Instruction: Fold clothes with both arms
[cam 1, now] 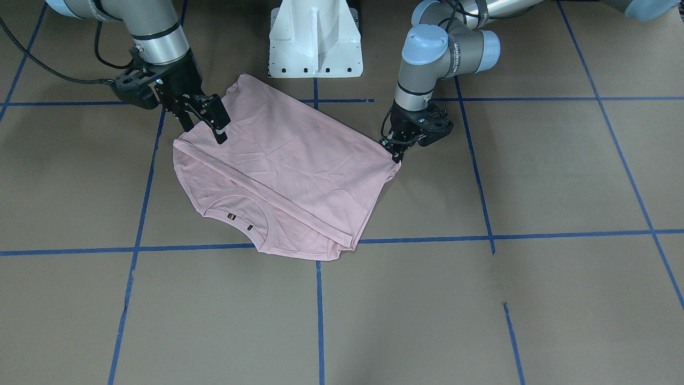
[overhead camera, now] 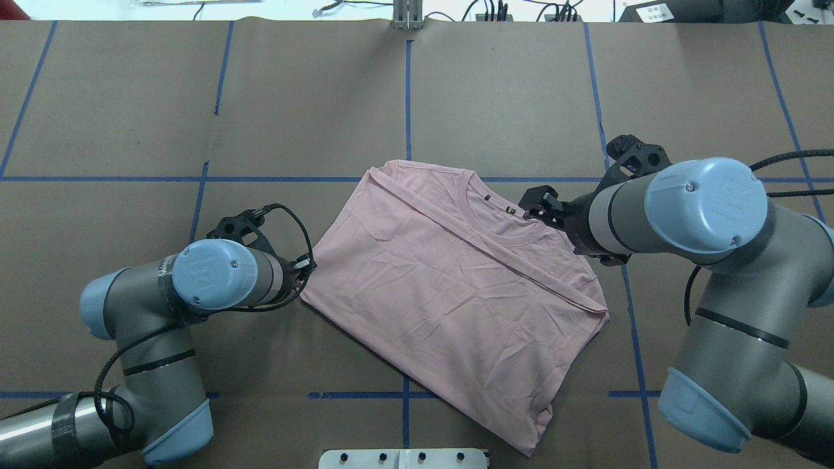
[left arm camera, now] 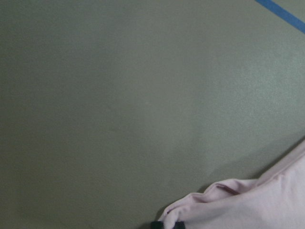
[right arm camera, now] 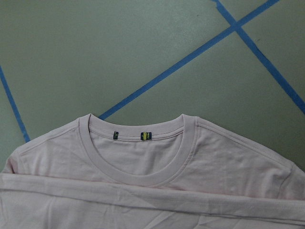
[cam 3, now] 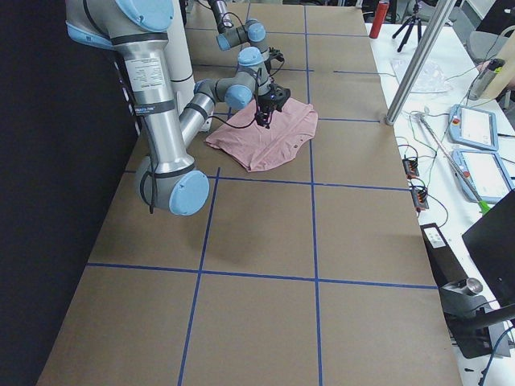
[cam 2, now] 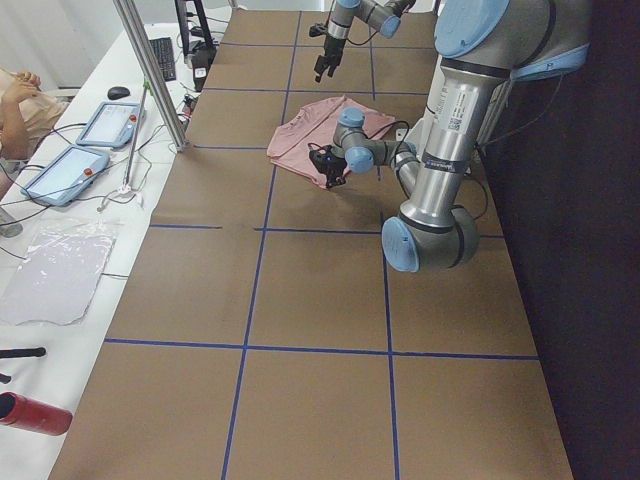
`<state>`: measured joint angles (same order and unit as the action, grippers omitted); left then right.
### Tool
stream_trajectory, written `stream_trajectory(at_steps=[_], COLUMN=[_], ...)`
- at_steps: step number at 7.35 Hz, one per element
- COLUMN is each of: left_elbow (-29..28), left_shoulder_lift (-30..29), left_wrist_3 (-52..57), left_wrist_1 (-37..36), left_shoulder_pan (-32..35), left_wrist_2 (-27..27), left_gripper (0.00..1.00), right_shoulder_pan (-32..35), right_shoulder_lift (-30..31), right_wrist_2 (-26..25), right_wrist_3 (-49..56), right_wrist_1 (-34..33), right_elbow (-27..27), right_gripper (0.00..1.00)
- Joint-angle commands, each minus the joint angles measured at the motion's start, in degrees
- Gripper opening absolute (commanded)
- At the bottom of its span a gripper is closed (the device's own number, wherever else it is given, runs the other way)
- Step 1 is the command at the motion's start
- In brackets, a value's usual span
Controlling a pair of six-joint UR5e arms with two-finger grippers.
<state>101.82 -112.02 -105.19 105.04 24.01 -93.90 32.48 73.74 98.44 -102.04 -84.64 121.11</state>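
The left black two-finger hand [cam 1: 397, 154] is apparently clamping the 9 o'clock edge of the pale pink cotton T-shirt [overhead camera: 449, 286], which is lying on the centre of the brown tabletop [overhead camera: 130, 117]. The right black hand [cam 1: 206, 122] is hovering at 2 o'clock, fingers apart. Judged next: it is needing a shoulder grip before folding.

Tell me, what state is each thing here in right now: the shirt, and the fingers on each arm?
Pale pink cotton T-shirt: lying flat, plain side up, partly folded, wrinkled.
Left arm's black fingers: down at the shirt's edge, seemingly shut on it.
Right arm's black fingers: open above the shirt, holding nothing.
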Motion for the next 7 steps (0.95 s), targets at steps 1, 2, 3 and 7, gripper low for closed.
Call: stream_trajectory(at_steps=[1, 2, 3, 7], left_elbow=[0.66, -0.13, -2.31, -38.3], left_shoulder_lift=[-0.04, -0.56, -3.44, -26.01], left_wrist_3=[7.67, 13.72, 19.18, 23.78], left_wrist_1=[-0.36, -0.02, 0.6, 16.58], left_shoulder_pan=[3.39, 6.45, 11.01, 20.53], left_wrist_2=[-0.15, -0.15, -0.23, -0.15], left_gripper=[0.0, 0.0, 0.0, 0.0], right_shoulder_pan=[-0.05, 0.04, -0.31, -1.46], right_shoulder_lift=[-0.09, 0.0, -0.18, -1.85], right_wrist_2=[0.0, 0.09, -0.26, -1.05], right_wrist_3=[0.0, 0.0, -0.35, -0.7], right_wrist_1=[0.0, 0.17, 0.87, 4.57], right_elbow=[0.0, -0.08, -0.09, -2.28], right_gripper=[1.0, 1.0, 1.0, 1.0])
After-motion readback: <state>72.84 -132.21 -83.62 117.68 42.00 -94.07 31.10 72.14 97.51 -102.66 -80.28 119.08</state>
